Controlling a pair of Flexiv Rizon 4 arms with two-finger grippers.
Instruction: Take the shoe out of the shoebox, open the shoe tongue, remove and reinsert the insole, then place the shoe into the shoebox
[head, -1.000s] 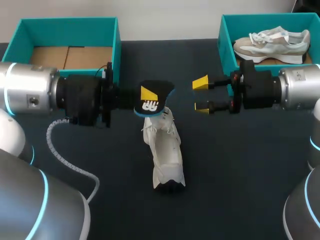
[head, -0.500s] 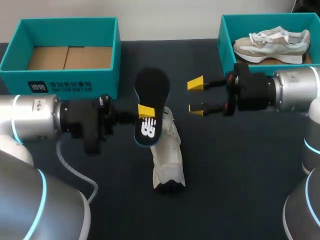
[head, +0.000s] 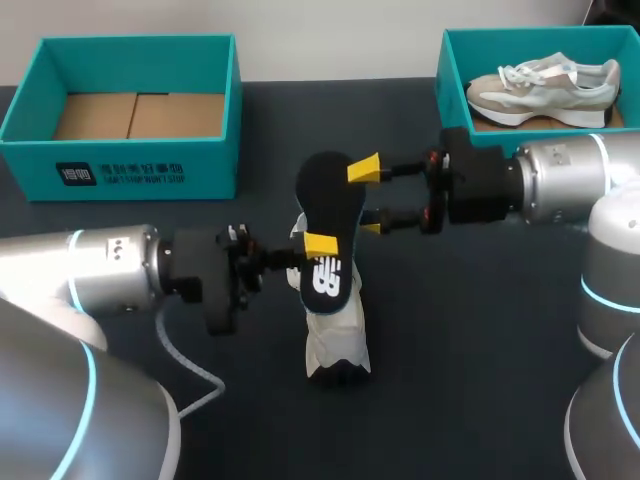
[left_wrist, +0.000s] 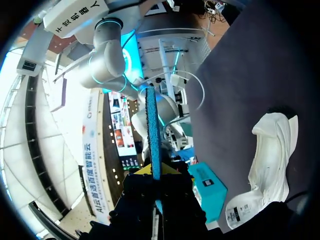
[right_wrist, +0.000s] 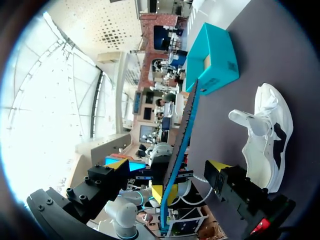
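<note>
The white lace-up shoe (head: 335, 340) lies on the dark tabletop (head: 480, 350), its black blue-edged insole (head: 325, 190) pinched above it in my left jaws, my right jaws spread about its toe; reinserting it and reboxing in the teal cardboard shoebox (head: 210, 165) remain.

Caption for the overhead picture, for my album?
The left hand holds a black blue-edged insole above the white sneaker, its far end between the fingers of the open right hand.

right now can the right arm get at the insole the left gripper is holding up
Likely yes. The right gripper is open, with the free upper end of the insole between its fingers and nothing blocking; the left gripper is shut on the lower part.
</note>
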